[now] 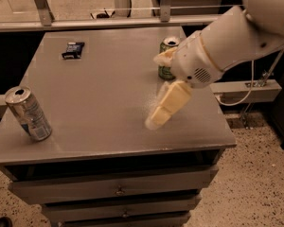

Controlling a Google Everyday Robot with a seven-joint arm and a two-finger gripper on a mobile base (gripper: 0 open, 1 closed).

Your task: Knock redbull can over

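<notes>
Cream claw [157, 116] over grey table [104, 89]; silver-and-blue redbull can [28, 113]; green can [165, 72]
</notes>
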